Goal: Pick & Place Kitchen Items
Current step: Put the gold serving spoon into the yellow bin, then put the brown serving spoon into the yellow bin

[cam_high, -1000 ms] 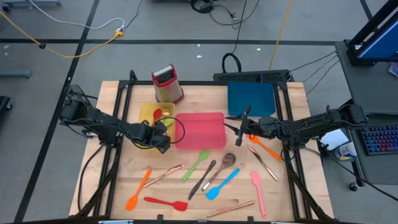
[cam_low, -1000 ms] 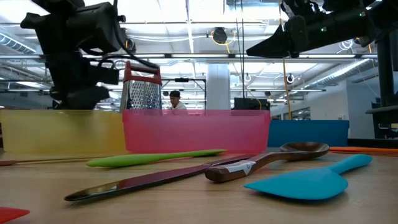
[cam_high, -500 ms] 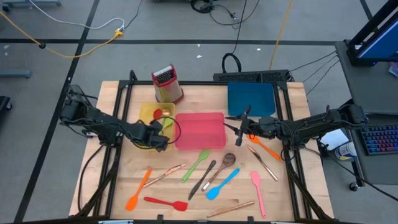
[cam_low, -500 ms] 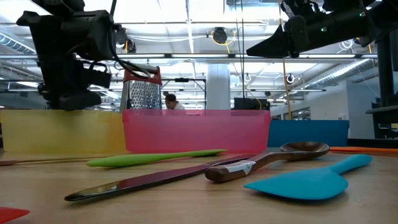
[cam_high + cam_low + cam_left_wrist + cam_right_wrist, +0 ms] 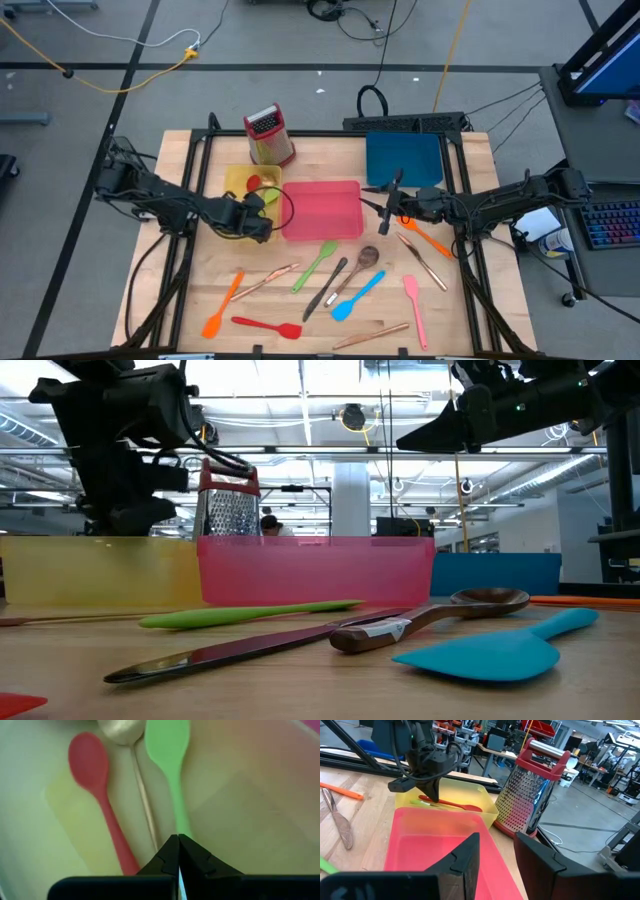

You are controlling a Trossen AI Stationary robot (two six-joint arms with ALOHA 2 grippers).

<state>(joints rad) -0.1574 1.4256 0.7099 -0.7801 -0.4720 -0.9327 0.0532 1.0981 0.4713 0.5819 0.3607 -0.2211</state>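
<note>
My left gripper [image 5: 178,839] points down into the yellow tray [image 5: 235,180], shut at the handle end of a green spatula [image 5: 170,750]. The spatula lies in the tray beside a red spoon [image 5: 95,775] and a pale spoon [image 5: 120,732]. My right gripper [image 5: 495,855] is open and empty, hovering between the pink tray [image 5: 320,210] and the blue tray [image 5: 403,160]. Several utensils lie on the table's near half, among them a green spatula [image 5: 315,265], a dark knife [image 5: 327,287], a wooden spoon [image 5: 362,262] and a blue spatula [image 5: 357,296]. My left gripper meets the green spatula at its handle's free end [image 5: 182,826], coming from above with the fingers pointing down. The fingertips themselves hide the place of contact. The spatula lies along the yellow tray's floor, its blade away from the fingers.
An upright metal grater [image 5: 268,135] stands behind the yellow tray. An orange spatula [image 5: 222,305], a red one [image 5: 267,325], a pink one [image 5: 414,310] and copper cutlery [image 5: 422,258] lie toward the near edge. A person shows in the room beyond the table [image 5: 268,525].
My left gripper has shifted a little sideways and back over the yellow tray, staying shut. My right gripper has kept still.
</note>
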